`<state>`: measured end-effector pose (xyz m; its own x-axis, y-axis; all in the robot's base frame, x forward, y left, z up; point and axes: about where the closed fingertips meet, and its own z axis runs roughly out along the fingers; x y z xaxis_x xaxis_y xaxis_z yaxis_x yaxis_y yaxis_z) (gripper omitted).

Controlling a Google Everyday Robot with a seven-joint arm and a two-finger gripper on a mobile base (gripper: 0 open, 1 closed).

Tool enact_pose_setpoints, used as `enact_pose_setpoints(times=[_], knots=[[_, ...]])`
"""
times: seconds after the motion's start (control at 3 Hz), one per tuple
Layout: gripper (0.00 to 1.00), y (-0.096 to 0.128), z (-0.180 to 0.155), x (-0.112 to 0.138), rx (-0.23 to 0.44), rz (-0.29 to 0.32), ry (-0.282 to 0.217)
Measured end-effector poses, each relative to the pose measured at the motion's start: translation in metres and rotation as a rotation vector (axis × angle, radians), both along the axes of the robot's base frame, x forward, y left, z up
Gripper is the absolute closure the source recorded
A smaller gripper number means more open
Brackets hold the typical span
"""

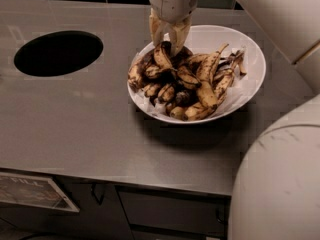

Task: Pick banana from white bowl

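Observation:
The white bowl (250, 49) sits on the steel counter at the right, filled with several overripe brown-spotted bananas. My gripper (168, 40) hangs over the bowl's back-left part, just above the pile. Its two fingers close on the dark upper end of a brown-yellow banana (162, 58). That banana stands nearly upright, with its lower end still among the other bananas (207, 84).
A round black hole (58, 52) is cut into the steel counter (75, 129) at the left. My white arm and body (280, 179) fill the right side and lower right corner. Cabinet fronts (150, 209) run below the counter's front edge.

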<state>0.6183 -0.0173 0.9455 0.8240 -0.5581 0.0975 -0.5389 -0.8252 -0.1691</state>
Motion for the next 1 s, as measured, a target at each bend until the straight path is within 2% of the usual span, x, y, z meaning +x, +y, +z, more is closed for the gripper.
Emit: enact_pose_setpoints(times=[0.33, 1.0], knots=[[1.00, 0.004, 0.002, 0.006, 0.030, -0.004, -0.030], [1.00, 0.002, 0.028, -0.004, 0.071, -0.029, -0.088]])
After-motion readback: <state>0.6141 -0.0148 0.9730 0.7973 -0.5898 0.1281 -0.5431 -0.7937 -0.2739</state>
